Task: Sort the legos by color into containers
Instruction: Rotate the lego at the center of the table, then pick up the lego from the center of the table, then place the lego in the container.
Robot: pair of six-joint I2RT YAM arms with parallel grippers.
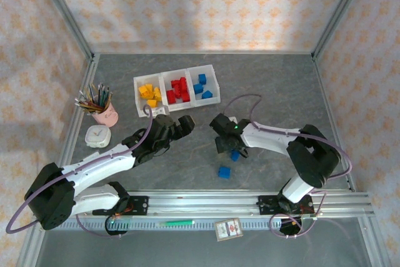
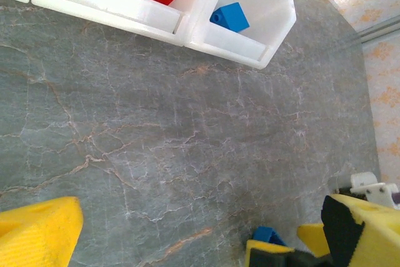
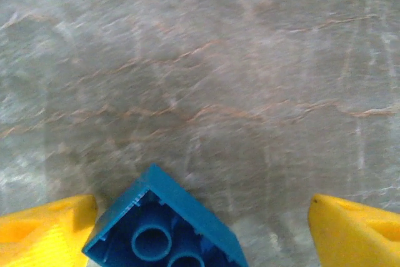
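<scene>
Three joined bins [image 1: 211, 79] are seen at the back of the desk [image 1: 275, 92], with yellow bricks [image 1: 150, 94] in the left, red bricks [image 1: 178, 90] in the middle and blue bricks [image 1: 201, 85] in the right, too bunched to be counted. In front of the right bin, one loose blue brick [image 3: 162, 232] is flanked by the open right fingers [image 3: 44, 229] and touched by one. A second loose brick [image 1: 224, 172] lies farther from the bins. The left fingers [image 2: 37, 232] are spread wide over bare desk.

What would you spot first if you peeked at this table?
The row of white bins at the back, holding sorted bricks in yellow, red and blue. Then the right gripper mid-table, its yellow fingers open around an upside-down blue brick, with a loose blue brick lying nearby.
</scene>
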